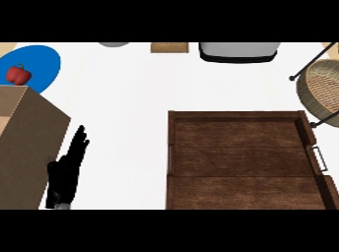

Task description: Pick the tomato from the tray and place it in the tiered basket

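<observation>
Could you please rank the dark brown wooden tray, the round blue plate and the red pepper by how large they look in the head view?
1. Dark brown wooden tray, by far the largest.
2. Round blue plate, partly hidden behind a tan box.
3. Red pepper on that plate, the smallest.

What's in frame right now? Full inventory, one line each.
tray: 1, dark brown wood, lower centre-right; no tomato visible on it
tiered basket: 1, tan wicker on a black frame, right edge
plate: 1, blue, upper left
red pepper: 1, red, on the plate
box: 1, tan, left edge
white-and-black item: 1, top centre, cut off
small tan item: 1, top centre
grey item: 1, top edge
left hand: 1, black, lower left beside the box, fingers straight
right hand: not in view
</observation>
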`<control>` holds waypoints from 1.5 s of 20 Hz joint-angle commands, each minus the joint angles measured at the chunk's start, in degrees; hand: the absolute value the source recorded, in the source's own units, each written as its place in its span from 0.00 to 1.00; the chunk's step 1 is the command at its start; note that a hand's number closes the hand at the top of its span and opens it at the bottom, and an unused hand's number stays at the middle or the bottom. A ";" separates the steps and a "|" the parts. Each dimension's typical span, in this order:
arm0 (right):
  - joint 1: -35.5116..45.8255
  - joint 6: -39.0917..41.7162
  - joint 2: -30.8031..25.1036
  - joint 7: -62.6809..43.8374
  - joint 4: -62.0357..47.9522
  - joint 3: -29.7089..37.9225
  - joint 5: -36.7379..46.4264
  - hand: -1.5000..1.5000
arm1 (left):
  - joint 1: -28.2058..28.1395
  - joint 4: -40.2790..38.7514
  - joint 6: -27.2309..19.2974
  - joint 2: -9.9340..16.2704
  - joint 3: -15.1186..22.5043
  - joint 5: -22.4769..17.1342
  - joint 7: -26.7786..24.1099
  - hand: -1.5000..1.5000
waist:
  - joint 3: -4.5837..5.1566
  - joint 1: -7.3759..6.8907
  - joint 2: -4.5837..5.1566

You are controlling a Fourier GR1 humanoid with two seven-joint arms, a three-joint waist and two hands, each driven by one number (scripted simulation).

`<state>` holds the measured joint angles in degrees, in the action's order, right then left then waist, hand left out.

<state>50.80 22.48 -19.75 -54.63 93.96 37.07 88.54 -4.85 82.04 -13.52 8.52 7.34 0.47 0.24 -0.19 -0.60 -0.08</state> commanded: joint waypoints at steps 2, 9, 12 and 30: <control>0.41 -5.08 -4.72 1.62 -12.00 2.68 -3.94 1.00 | 1.26 -2.19 0.33 -0.07 -0.94 -0.02 2.12 0.50 | 0.18 0.12 0.26; 1.63 -15.54 -6.52 -0.55 -26.82 1.82 -3.77 1.00 | -1.51 -2.10 0.06 -2.16 0.73 1.29 -1.11 0.50 | 0.19 -0.44 0.37; -1.56 -23.04 -6.01 0.33 -30.69 3.32 -5.41 1.00 | 0.25 -1.82 -0.52 -2.79 0.72 1.67 0.80 0.50 | 0.17 -0.17 0.35; 2.88 -56.70 -3.66 14.33 -37.46 12.84 -28.37 0.00 | 0.78 -1.05 1.94 0.32 -2.19 0.88 2.31 0.50 | 0.15 -0.39 0.33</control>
<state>51.48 -27.67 -24.35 -41.82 57.17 49.82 63.31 -4.77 82.00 -12.48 7.42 6.59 1.89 0.74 0.13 -0.90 -0.14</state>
